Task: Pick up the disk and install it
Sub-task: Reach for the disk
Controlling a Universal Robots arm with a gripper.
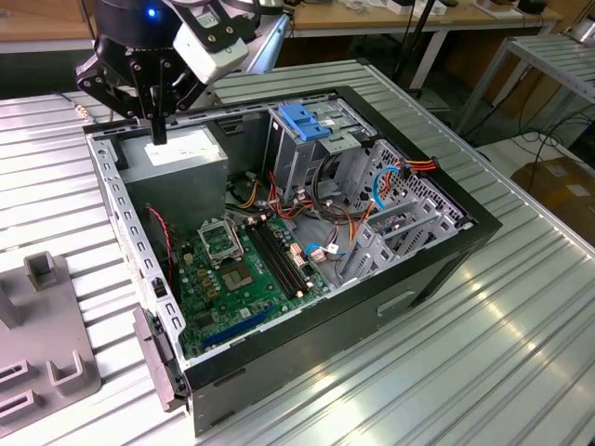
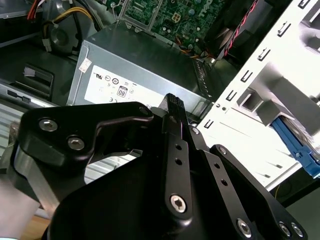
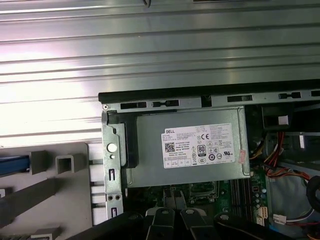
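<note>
First wrist view shows the disk (image 3: 12, 165) only as a blue bracket edge. It lies on the grey slotted holder (image 3: 75, 200) outside the open black computer case (image 1: 307, 348), on the ribbed metal table (image 1: 483, 353). The black gripper (image 1: 158, 132) is well apart from the disk. It hangs just above the grey power supply box with a white label (image 1: 181, 153), its fingers pressed together and holding nothing. Inside the case lies a green motherboard (image 1: 242, 269).

This looks like a robotics lab or workshop. An opened desktop computer case (image 1: 372, 325) lies on a ribbed aluminium table (image 1: 502, 353). Wooden workbenches (image 1: 372, 14) and a cardboard box (image 1: 562, 186) stand nearby.
</note>
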